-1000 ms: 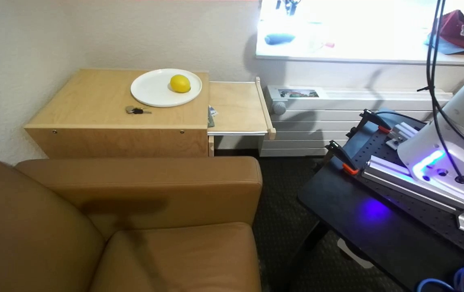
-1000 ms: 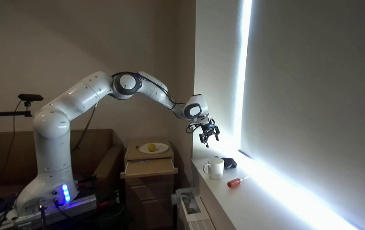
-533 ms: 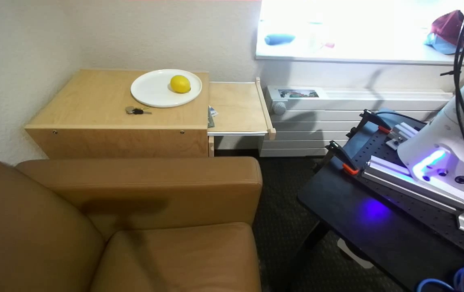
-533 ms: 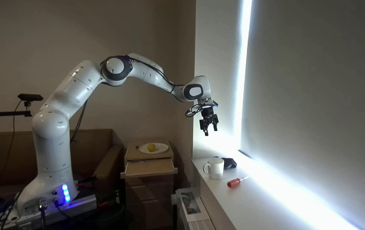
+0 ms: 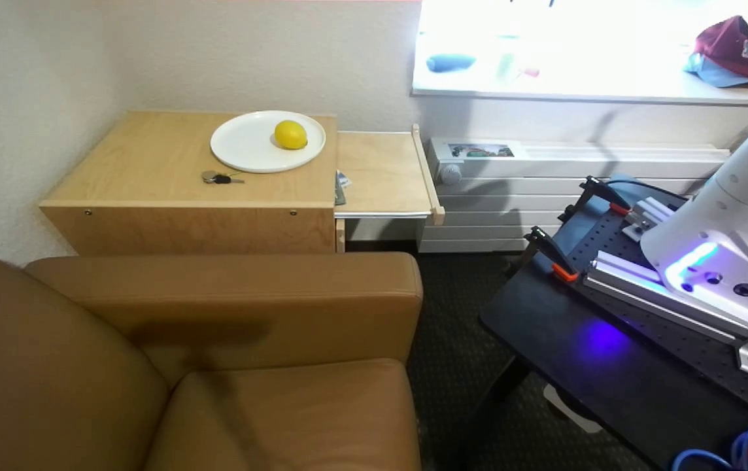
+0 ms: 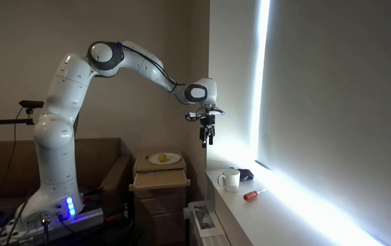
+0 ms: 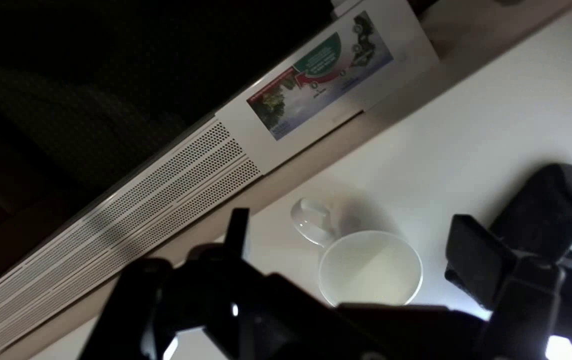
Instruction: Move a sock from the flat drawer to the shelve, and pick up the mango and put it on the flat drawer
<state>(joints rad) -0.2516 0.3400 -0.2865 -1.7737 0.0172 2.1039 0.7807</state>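
Note:
A dark rolled bundle, seemingly the sock (image 7: 548, 210), lies on the window sill (image 7: 446, 150). It shows as dark cloth behind the mug in an exterior view (image 6: 246, 174) and bluish in an exterior view (image 5: 450, 63). A yellow fruit, the mango (image 5: 291, 135), rests on a white plate (image 5: 243, 140) on top of the wooden cabinet (image 5: 152, 157); it also shows in an exterior view (image 6: 162, 157). The flat drawer (image 5: 384, 170) is pulled out. My gripper (image 6: 207, 144) points down, open and empty, high above the sill edge; its fingers spread in the wrist view (image 7: 353, 235).
A white mug (image 6: 231, 180) and a red screwdriver (image 6: 251, 195) stand and lie on the sill. A cap (image 5: 730, 49) sits at its far end. A radiator (image 5: 583, 170) is below. Keys (image 5: 220, 178) lie by the plate. A brown sofa (image 5: 230, 281) stands beside the cabinet.
My arm has risen and drawn back from the sill. The gripper has turned from tilted to pointing nearly straight down. The sock, mug, plate, mango and drawer have not moved.

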